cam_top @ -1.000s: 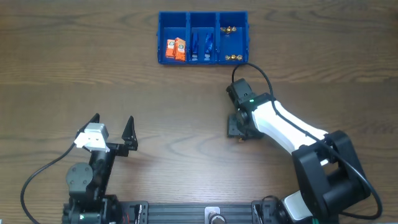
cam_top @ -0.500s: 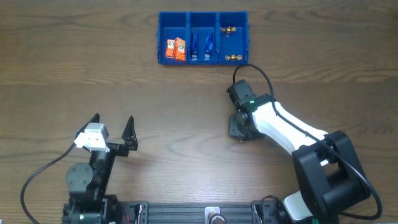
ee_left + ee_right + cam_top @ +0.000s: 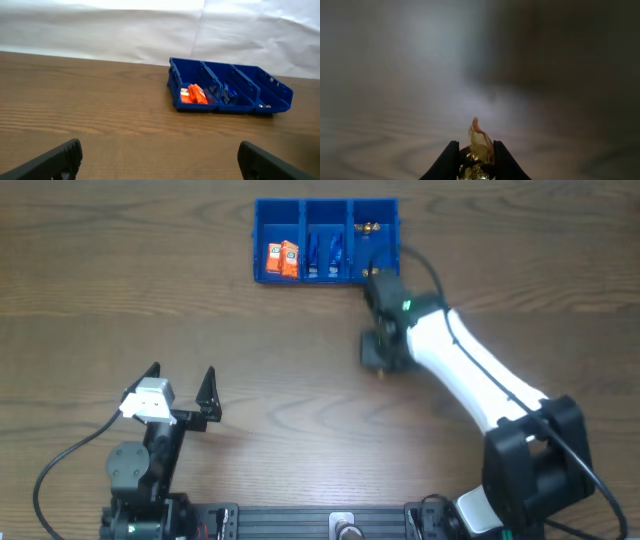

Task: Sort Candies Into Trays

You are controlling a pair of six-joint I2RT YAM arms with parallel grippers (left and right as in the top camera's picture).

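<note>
Blue tray (image 3: 258,240) at the desk's (image 3: 150,300) far edge: orange candies (image 3: 282,260) in left bin, blue candies (image 3: 326,252) in middle, gold candies (image 3: 368,226) in right bin partly hidden by right arm (image 3: 470,380); right claw (image 3: 476,160) clenched on gold-wrapped candy (image 3: 479,145) near that bin; left claw (image 3: 180,372) released.

We hold a gold-wrapped candy (image 3: 480,141) pinched in our right gripper (image 3: 476,152), the blue three-bin tray (image 3: 258,220) close beyond it.
</note>
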